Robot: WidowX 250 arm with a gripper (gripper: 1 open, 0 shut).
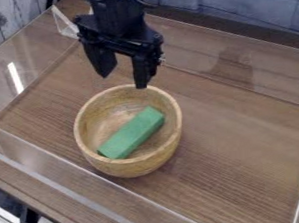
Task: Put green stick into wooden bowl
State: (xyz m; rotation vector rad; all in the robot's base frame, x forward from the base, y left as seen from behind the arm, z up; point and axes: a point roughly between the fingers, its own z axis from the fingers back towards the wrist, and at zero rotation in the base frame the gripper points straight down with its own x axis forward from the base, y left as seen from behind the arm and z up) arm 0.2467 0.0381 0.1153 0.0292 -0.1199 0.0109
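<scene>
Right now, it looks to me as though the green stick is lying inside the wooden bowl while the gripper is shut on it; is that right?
Not quite. In the camera view the green stick does lie inside the wooden bowl, but the gripper is not shut on it: its jaws stand open and empty, above the bowl's far rim, clear of the stick.

The green stick (131,134) is seen lying aslant inside the wooden bowl (165,147), which rests on the wood-grain table (239,164). The black gripper (121,72) is held above the bowl's far rim, pointed down, its jaws spread and apparently empty.
</scene>
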